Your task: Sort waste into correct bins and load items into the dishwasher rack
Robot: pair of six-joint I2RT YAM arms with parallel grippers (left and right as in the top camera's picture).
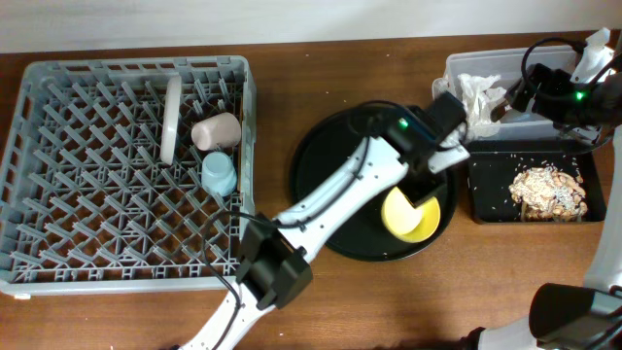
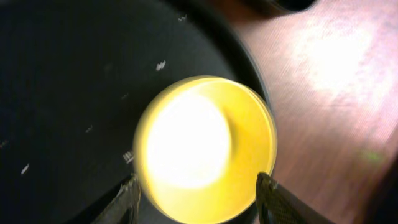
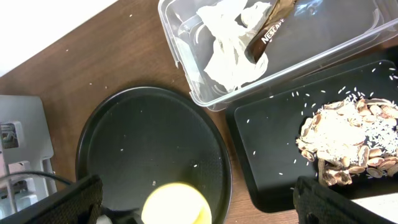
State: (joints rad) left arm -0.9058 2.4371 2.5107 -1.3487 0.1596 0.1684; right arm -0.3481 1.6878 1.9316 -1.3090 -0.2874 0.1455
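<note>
my left pincer (image 2: pixel 200 200) is above the yellow bowl (image 2: pixel 205 149) at four o'clock on the round black tray (image 2: pixel 62 93), fingers (image 2: pixel 127 199) at its rim for a carry to the dishwasher rack (image 1: pixel 87 214), though whether they're pinching it yet is unclear.

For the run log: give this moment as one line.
left end effector: above yellow bowl on round black tray, grip unclear | right end effector: open, empty

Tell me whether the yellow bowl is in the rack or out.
Out. The yellow bowl sits on the round black tray beside the rack, with the fingers of the left gripper at its rim, grip unclear.
</note>
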